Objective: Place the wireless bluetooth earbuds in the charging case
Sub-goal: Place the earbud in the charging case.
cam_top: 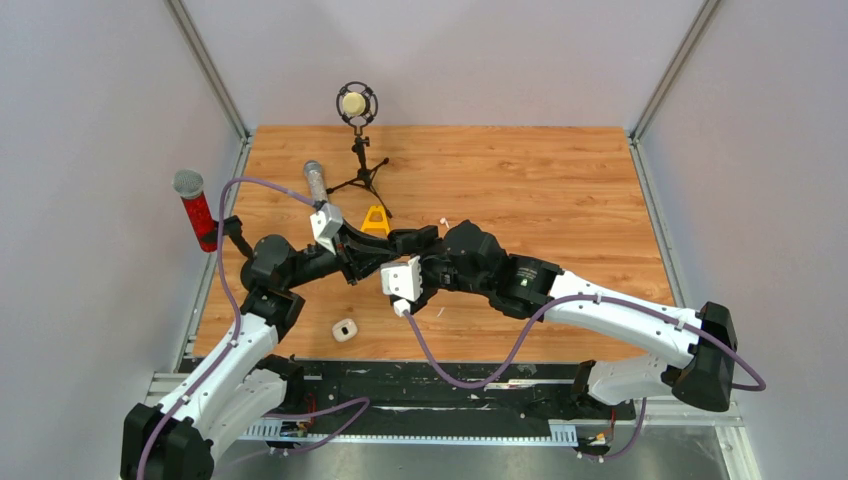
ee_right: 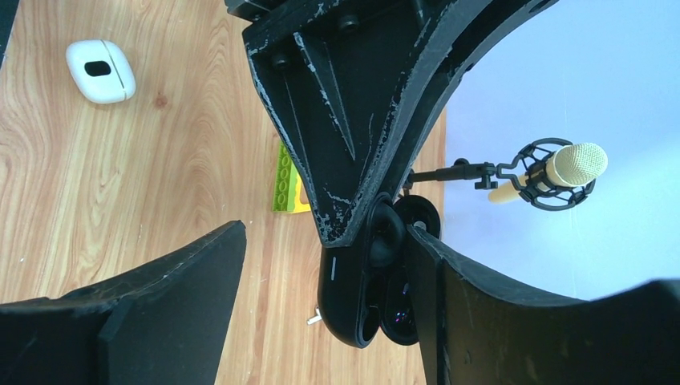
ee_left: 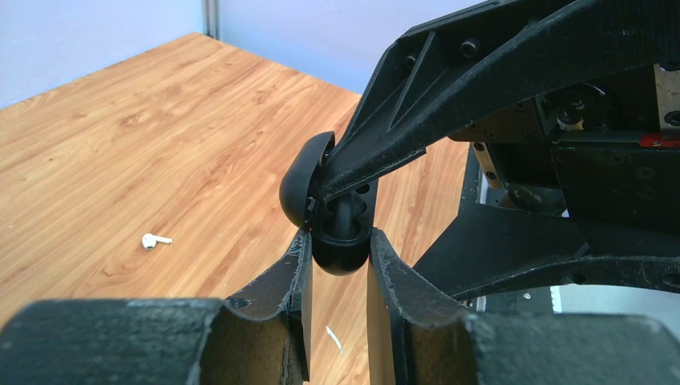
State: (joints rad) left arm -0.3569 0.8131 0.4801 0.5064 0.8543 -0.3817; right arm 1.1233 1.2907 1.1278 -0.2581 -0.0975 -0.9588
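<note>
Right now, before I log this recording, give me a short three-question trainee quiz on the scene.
1. True or false: the white charging case sits between the right fingers.
2. Fill in: the loose white earbud lies on the ___.
3. The left fingers are shut on: A) the charging case, B) the earbud, C) a black oval object.
Key: 1 false, it lies on the wood apart from both arms; 2 table; 3 C.

Top camera looks down on the table [cam_top: 560, 170] from behind; both wrist cameras sit close, sharing the black oval object [ee_left: 338, 243].
</note>
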